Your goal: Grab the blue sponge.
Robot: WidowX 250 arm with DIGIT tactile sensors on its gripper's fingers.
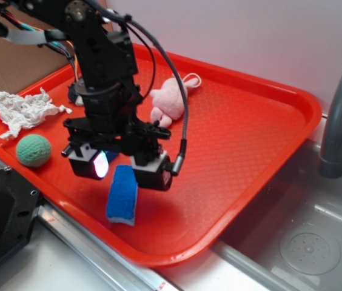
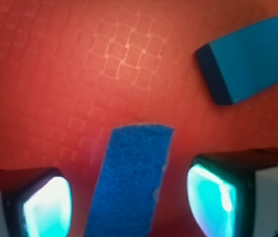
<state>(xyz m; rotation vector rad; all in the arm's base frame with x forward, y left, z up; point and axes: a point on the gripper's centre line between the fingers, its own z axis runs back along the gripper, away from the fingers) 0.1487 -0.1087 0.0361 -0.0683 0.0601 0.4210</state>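
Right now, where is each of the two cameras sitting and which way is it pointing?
Exterior: off the tray's near edge, raised, looking down across it; shows the arm and gripper above the blue sponge.
Wrist: on the gripper, facing straight down at the tray floor; both fingertips frame the blue sponge, a lighter blue block beyond.
Shared: sponge, fingertips, tray.

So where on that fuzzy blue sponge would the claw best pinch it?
Probably across its narrow width, near the middle, coming straight down from above. The blue sponge lies flat on the red tray as a long thin pad, so its two long edges are the sides to squeeze. The gripper already hangs open with one finger on each side of it.
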